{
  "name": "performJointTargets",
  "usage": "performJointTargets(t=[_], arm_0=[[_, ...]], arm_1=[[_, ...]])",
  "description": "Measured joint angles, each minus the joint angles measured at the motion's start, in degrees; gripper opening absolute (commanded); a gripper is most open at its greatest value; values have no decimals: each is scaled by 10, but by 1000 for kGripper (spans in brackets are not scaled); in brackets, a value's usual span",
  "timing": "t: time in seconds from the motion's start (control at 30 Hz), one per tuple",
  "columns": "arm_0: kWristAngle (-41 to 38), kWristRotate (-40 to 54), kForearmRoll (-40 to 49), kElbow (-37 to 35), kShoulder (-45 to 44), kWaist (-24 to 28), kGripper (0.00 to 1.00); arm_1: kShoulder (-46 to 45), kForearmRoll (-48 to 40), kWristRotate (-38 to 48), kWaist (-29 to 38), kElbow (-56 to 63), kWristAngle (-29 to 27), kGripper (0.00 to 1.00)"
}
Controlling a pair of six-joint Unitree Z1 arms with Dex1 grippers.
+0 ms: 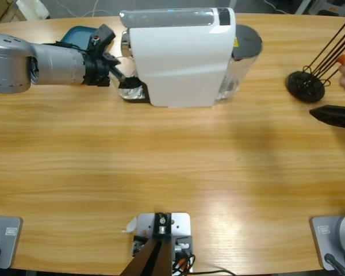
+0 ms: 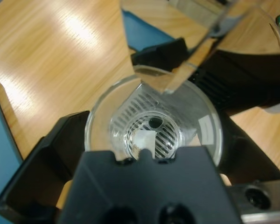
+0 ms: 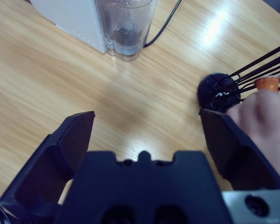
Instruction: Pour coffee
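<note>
A clear glass tumbler (image 2: 113, 108) stands on the slotted drip grille under the spout (image 2: 189, 65) of the white coffee machine (image 1: 181, 57). My left gripper (image 2: 154, 123) is open around the tumbler, one black jaw on each side. In the high view, the left gripper (image 1: 129, 85) reaches in from the left to the machine's front. No coffee is in view; only the grille shows through the glass bottom. My right gripper (image 3: 147, 126) is open over bare table, and the right gripper (image 1: 333, 115) sits at the far right edge.
A black capsule holder (image 1: 305, 86) with thin wire rods stands at the right; a person's hand (image 3: 266, 116) holds an orange capsule (image 3: 268, 83) beside it. The machine's water tank (image 3: 126, 28) and cable are behind. A blue tray (image 1: 80, 35) lies behind the left arm.
</note>
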Motion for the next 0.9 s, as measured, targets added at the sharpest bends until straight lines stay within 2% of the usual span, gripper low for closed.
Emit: performJointTargets(t=[0.27,0.5,0.67,0.9], arm_0=[[-1,5,31,20,-70,-1,996],[-2,5,47,93,-123,-1,996],[2,-8,48,132,-137,-1,989],[50,-46,27,128,-124,-1,973]], arm_1=[[0,-2,-1,0,2,6,1000],[-2,-5,-1,0,10,14,996],[-9,-7,-1,0,12,14,996],[-16,-8,-1,0,12,14,1000]])
